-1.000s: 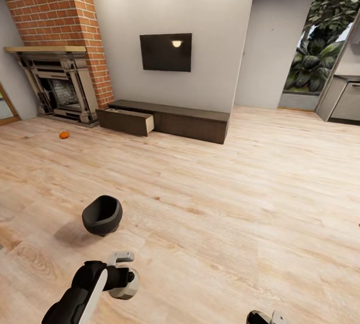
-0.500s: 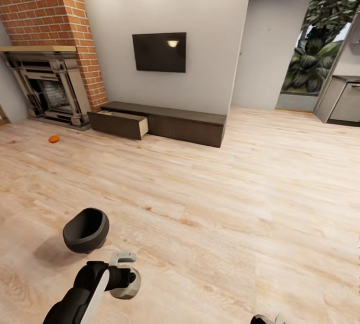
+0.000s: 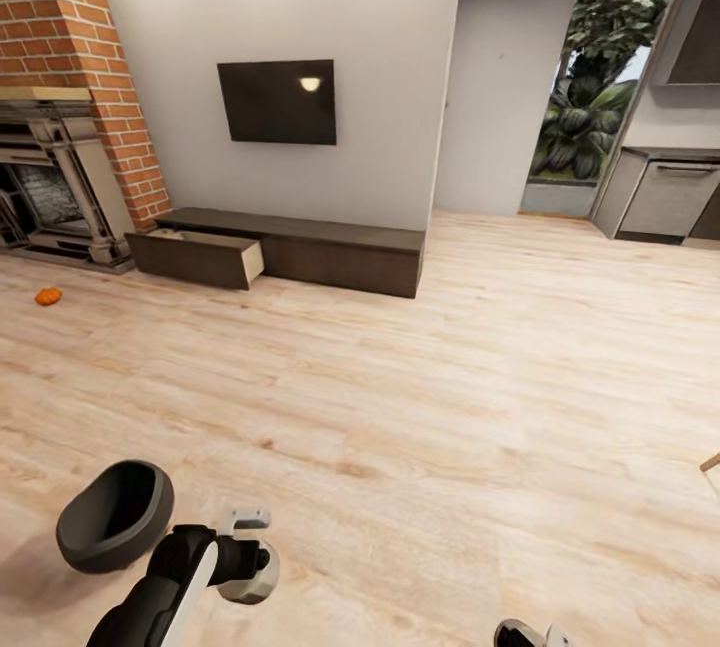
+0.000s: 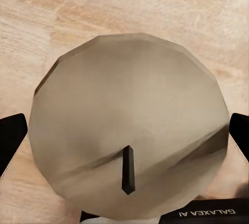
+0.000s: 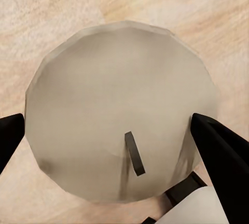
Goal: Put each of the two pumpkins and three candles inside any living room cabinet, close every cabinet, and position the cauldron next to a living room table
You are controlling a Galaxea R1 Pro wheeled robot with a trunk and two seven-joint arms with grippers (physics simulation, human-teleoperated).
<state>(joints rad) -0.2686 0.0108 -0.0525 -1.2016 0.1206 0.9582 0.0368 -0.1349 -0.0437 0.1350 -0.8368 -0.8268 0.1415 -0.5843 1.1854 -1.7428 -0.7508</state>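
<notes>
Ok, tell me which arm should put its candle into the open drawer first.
Left, probably: the cabinet's open drawer lies toward the left gripper's side of the head view, the right gripper farther across. Each grips one: left candle, right candle.

Pale wood-plank floor [image 3: 450, 397]; grey wall with black TV [image 3: 278, 102]; brick chimney [image 3: 75, 37] over fireplace [image 3: 50, 192]; foliage beyond doorway [image 3: 590, 87].

A black cauldron [image 3: 113, 516] is seen tilted on the wood floor, mouth open. One orange pumpkin [image 3: 47, 296] lies far off near the fireplace. The dark cabinet [image 3: 300, 249] stands against the wall, its left drawer [image 3: 197, 257] pulled out.
</notes>
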